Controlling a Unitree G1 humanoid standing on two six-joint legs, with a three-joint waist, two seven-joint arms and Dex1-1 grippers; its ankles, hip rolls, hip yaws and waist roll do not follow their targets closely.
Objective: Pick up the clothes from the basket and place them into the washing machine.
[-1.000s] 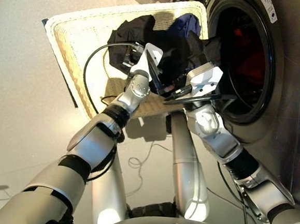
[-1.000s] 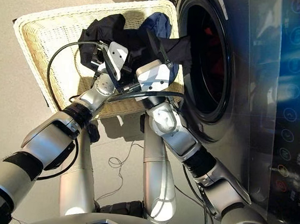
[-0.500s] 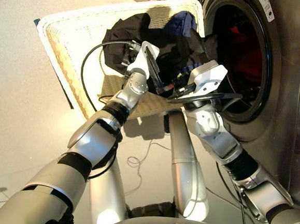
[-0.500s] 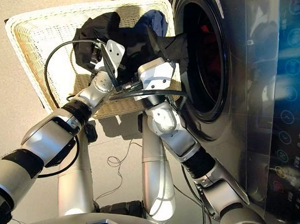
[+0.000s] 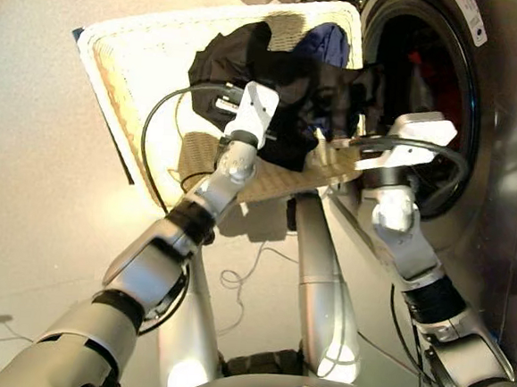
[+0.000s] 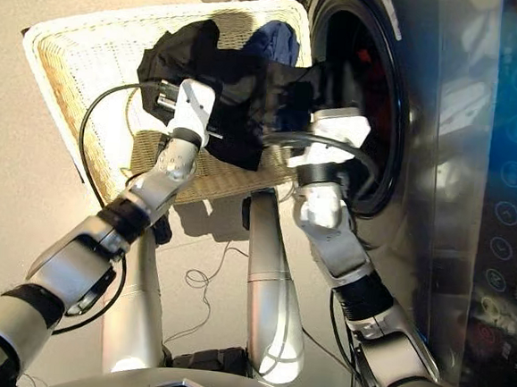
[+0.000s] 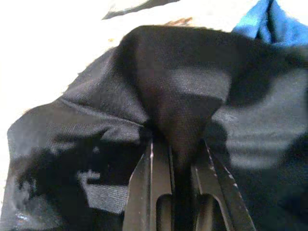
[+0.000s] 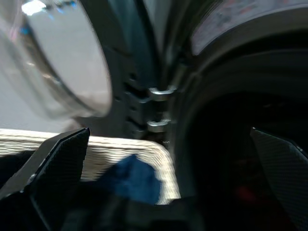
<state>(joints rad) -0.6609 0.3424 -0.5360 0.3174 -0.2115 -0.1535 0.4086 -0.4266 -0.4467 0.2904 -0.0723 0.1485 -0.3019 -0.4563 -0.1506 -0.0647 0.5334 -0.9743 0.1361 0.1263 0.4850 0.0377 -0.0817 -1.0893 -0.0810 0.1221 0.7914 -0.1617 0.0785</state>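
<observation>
Black garment (image 7: 159, 96) sits clamped in my left gripper (image 7: 177, 159); my right gripper (image 8: 168, 192), fingers apart, faces the washing machine (image 8: 226, 144), basket (image 8: 125, 149) corner below.

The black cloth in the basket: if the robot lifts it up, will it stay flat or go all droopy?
Probably droopy. The black cloth already folds and creases where the left gripper pinches it, so it should sag and hang down. It looks thin, so likely light. Part drapes toward the washing machine, so it may drag along the basket.

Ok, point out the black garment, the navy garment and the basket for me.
Black garment (image 7: 183, 96), left wrist view, the fold pinched up between the tool's fingers.
Navy garment (image 5: 322, 43), left eye view, its top.
Basket (image 5: 135, 54), left eye view, bare woven floor.
</observation>
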